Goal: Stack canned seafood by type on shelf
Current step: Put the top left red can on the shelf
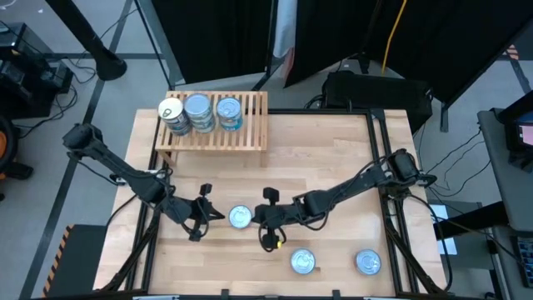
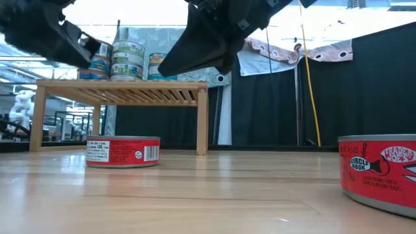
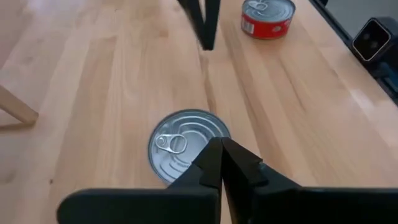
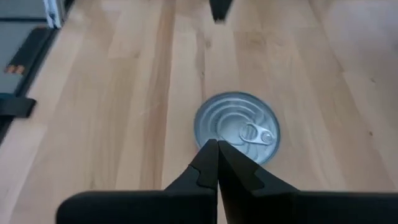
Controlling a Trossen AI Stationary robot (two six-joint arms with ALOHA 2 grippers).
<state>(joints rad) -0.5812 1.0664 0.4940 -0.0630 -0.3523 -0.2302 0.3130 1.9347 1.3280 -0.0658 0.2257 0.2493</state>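
A silver-topped, red-sided can [image 1: 240,217] stands alone on the tabletop, also seen as the can [image 2: 123,151], [image 3: 186,146], [image 4: 236,127]. My left gripper [image 1: 213,217] [image 3: 222,157] hovers just to its left, shut and empty. My right gripper [image 1: 263,219] [image 4: 217,155] hovers just to its right, also shut and empty. In the low view both arms hang well above the can. The slatted wooden shelf [image 1: 250,133] [image 2: 123,91] stands at the far left and carries three stacks of cans [image 1: 200,114]. Two more cans [image 1: 302,262], [image 1: 368,262] rest near the table's near edge.
The can nearest the low camera [image 2: 383,172] has a red label. Another red-sided can [image 3: 267,15] shows beyond my left gripper. A black frame rail [image 1: 391,200] runs along the table's right side. Bare wood lies between the shelf and the lone can.
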